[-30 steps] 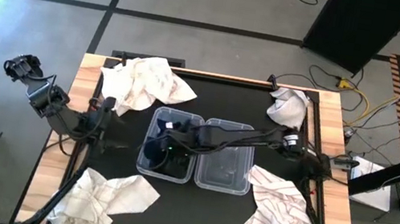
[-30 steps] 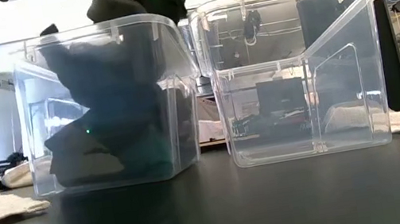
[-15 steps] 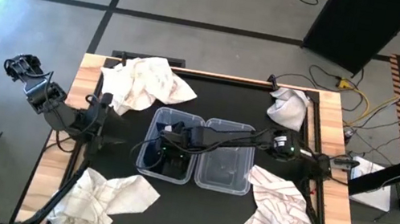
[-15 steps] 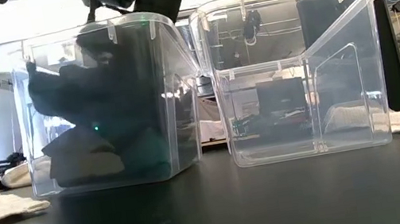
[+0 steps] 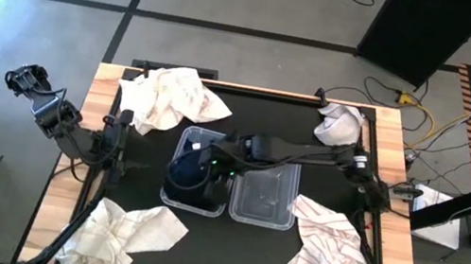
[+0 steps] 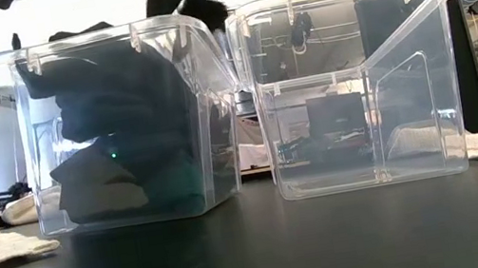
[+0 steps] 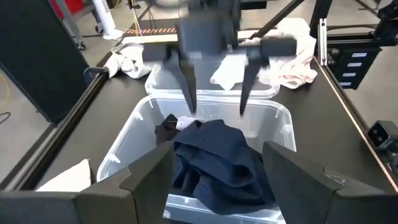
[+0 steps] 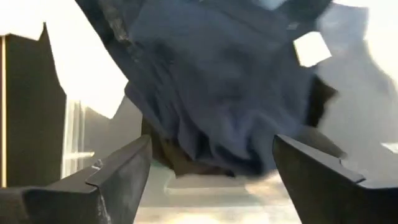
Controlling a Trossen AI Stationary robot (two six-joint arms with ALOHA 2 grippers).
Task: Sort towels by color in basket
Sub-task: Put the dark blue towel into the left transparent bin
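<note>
Two clear bins stand side by side at the centre of the black counter (image 5: 275, 124). The left bin (image 5: 200, 169) holds the dark towels (image 5: 187, 174), navy uppermost; the right bin (image 5: 265, 197) holds no cloth. The right hand (image 5: 216, 160) hangs over the left bin, fingers (image 7: 186, 81) spread, gripping nothing. The left hand (image 5: 125, 120) waits at the counter's 9 o'clock edge, fingers likewise spread. Light towels lie around the bins: cream (image 5: 169, 97) at 11 o'clock, white (image 5: 340, 124) at 1 o'clock, striped (image 5: 335, 254) at 4 o'clock, cream (image 5: 127, 234) at 7 o'clock.
</note>
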